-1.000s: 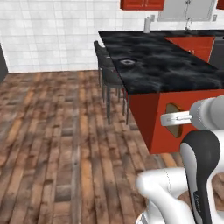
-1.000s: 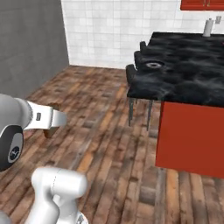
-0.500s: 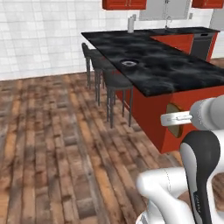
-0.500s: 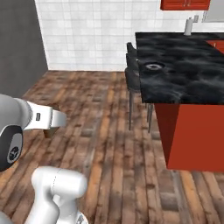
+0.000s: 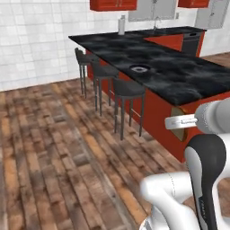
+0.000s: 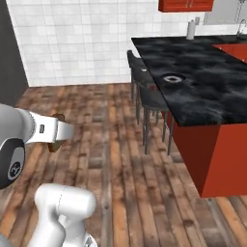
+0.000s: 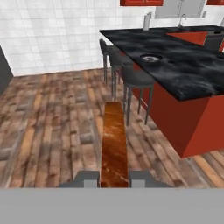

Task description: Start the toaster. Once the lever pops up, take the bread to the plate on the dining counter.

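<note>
My gripper [image 7: 113, 178] is shut on the bread [image 7: 114, 141], a tan slice seen edge-on that rises between the fingertips. From the base the bread [image 5: 180, 129] peeks out behind the hand, and its brown crust [image 6: 54, 145] shows beside the gripper [image 6: 66, 131]. Ahead to the right stands the dining counter [image 7: 192, 72] with its black marbled top and red base. The plate [image 7: 150, 57] sits near the counter's stool-side edge, also seen as the plate [image 5: 139, 68] and the plate [image 6: 172, 78]. The toaster is out of view.
Three dark stools [image 7: 136, 79] line the counter's near edge, between me and the plate. A white bottle-like thing [image 7: 147, 20] stands at the counter's far end. Wooden floor [image 7: 52, 118] lies open to the left, up to the white tiled wall [image 6: 77, 38].
The whole picture has shifted: the base has driven and turned, so the counter and stools stand nearer and more central. The gripper still holds the bread the same way.
</note>
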